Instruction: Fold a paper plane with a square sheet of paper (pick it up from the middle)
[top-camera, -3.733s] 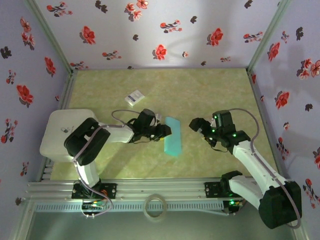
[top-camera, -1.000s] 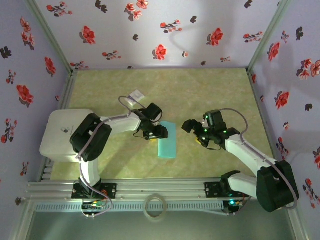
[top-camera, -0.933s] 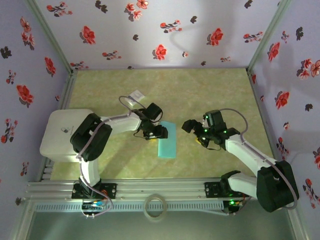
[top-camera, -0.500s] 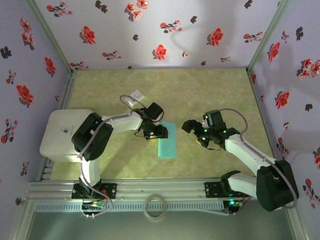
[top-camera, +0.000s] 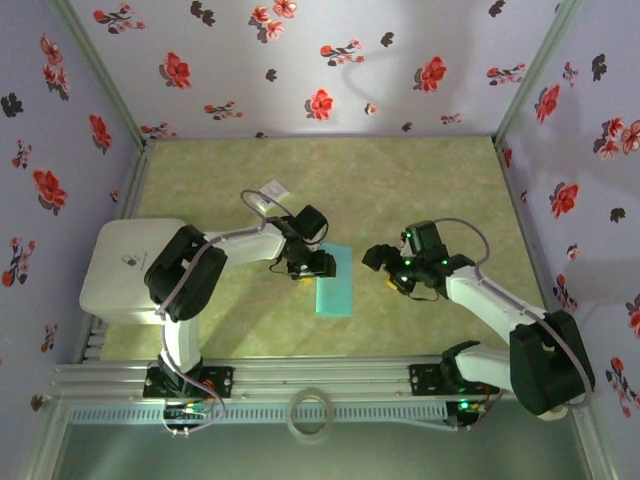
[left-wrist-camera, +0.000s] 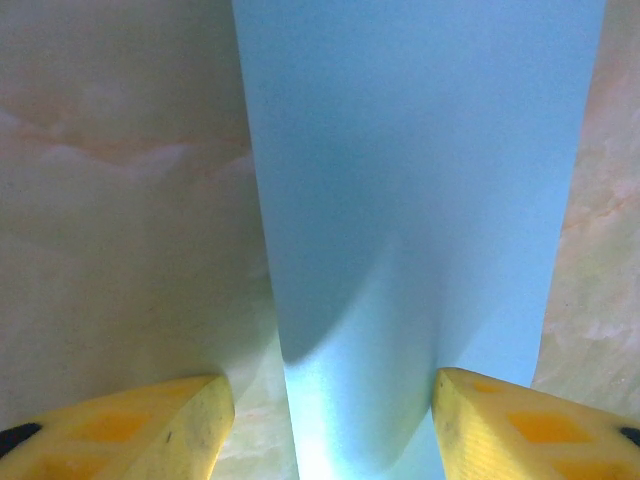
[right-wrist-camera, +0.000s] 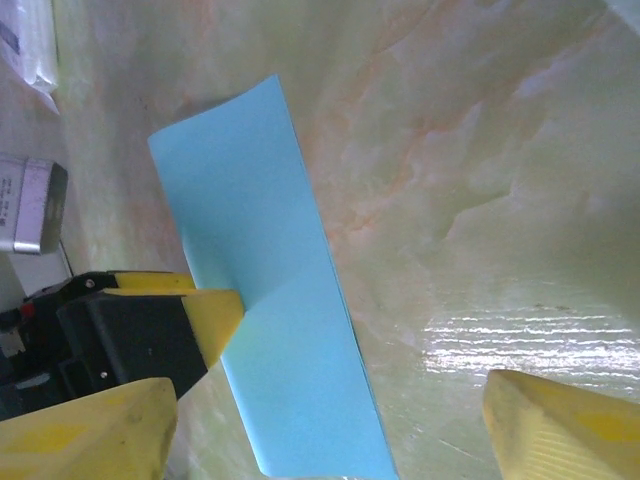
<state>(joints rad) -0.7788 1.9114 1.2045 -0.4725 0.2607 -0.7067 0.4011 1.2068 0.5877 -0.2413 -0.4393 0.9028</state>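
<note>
The teal sheet of paper (top-camera: 333, 283) lies flat on the table (top-camera: 430, 180), near the middle and between the 2 arms. It is folded into a long narrow strip that runs from far to near.

The left gripper (top-camera: 310, 268) is low over the far left part of the strip. In the left wrist view its jaws (left-wrist-camera: 330, 390) stand partly open across the paper's width. The strip (left-wrist-camera: 420, 180) runs straight out from between the 2 yellow fingers. One finger overlaps the strip's edge, and the other stands just clear of the opposite edge with bare table showing in the gap. The paper looks slightly bowed where it passes between them. Whether either pad presses on it I cannot tell, and the jaws have not closed on anything.

The right gripper (top-camera: 378, 262) hangs just beside the strip's right edge, apart from it. In the right wrist view its jaws (right-wrist-camera: 330, 390) are wide open and hold nothing. The near end of the strip (right-wrist-camera: 270, 300) reaches into the gap between the 2 fingers, closer to the one at the lower left of that view. The left gripper's yellow fingertip touches the strip's far long edge there.

A small white card (top-camera: 271, 191) lies further back on the table, well apart from the paper. A white box (top-camera: 125, 270) sits at the left edge.
</note>
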